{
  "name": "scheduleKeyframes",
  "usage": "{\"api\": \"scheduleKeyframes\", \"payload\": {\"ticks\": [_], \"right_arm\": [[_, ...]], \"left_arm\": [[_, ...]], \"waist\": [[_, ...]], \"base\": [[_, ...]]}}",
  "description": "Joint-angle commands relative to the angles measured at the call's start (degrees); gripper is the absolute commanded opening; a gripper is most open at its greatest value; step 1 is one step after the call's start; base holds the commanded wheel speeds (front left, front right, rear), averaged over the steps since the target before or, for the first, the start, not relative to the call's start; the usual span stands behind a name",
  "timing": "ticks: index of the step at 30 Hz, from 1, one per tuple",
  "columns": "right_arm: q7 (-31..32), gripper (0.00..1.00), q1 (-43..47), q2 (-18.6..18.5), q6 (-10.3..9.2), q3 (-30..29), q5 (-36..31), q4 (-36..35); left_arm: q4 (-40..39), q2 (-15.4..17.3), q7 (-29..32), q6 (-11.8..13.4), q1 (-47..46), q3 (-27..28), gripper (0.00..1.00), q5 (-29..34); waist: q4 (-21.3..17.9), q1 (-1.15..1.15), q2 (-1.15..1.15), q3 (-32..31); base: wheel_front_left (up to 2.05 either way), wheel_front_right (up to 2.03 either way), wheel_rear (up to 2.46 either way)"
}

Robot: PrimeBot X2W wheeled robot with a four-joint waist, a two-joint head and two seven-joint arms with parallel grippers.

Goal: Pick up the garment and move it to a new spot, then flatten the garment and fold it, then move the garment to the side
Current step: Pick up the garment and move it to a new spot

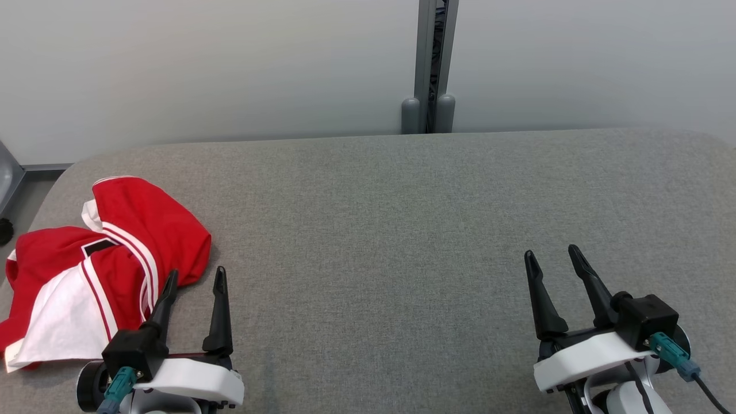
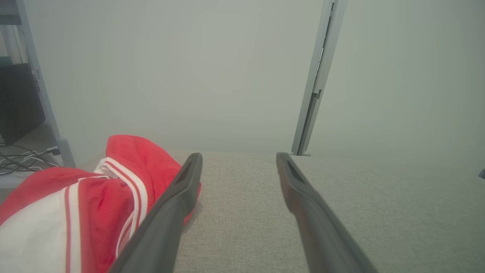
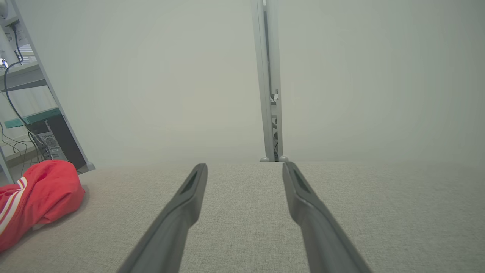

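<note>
Nearest us, our left gripper [image 1: 196, 271] and right gripper [image 1: 551, 251] both gape wide, holding nothing. Just beyond the left one, the crumpled red-and-white garment [image 1: 115, 247] lies at the grey table's [image 1: 402, 230] left edge; we judge a shallow pinch could drag it off.

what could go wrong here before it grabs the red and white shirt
1. The garment lies bunched at the left edge of the table; a sideways pull might slide it off.
2. The open left pincer sits right by its near edge, so closing there may catch only one layer.
3. The right pincer, also open, is far across the table, a long reach for spreading.
</note>
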Motion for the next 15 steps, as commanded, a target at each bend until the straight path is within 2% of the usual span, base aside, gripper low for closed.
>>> {"api": "scheduleKeyframes", "payload": {"ticks": [1,7,9,15], "right_arm": [[-0.22,1.0,-0.1,-0.56,0.12,0.09,-0.19,-0.4],[-0.17,1.0,0.0,-0.54,0.12,0.9,0.31,-1.71],[-0.17,1.0,0.52,-0.53,0.12,1.68,0.67,-2.28],[-0.17,1.0,1.39,-0.52,0.12,2.34,0.33,-2.44]], "left_arm": [[-0.13,0.26,-0.19,0.07,-0.6,0.14,1.0,0.0],[-0.01,0.26,-0.19,-0.09,-1.06,0.36,1.0,0.46],[-0.33,0.26,-0.19,0.61,-0.78,0.75,1.0,0.72],[-0.73,0.25,-0.19,1.33,-0.1,0.65,1.0,0.91]], "waist": [[0.1,0.0,0.0,0.09],[1.58,0.0,0.0,0.55],[4.9,0.0,0.0,0.43],[9.3,0.0,0.0,0.57]], "base": [[0.0,0.0,0.0],[0.0,0.0,0.0],[0.0,0.0,0.0],[0.0,0.0,0.0]]}}
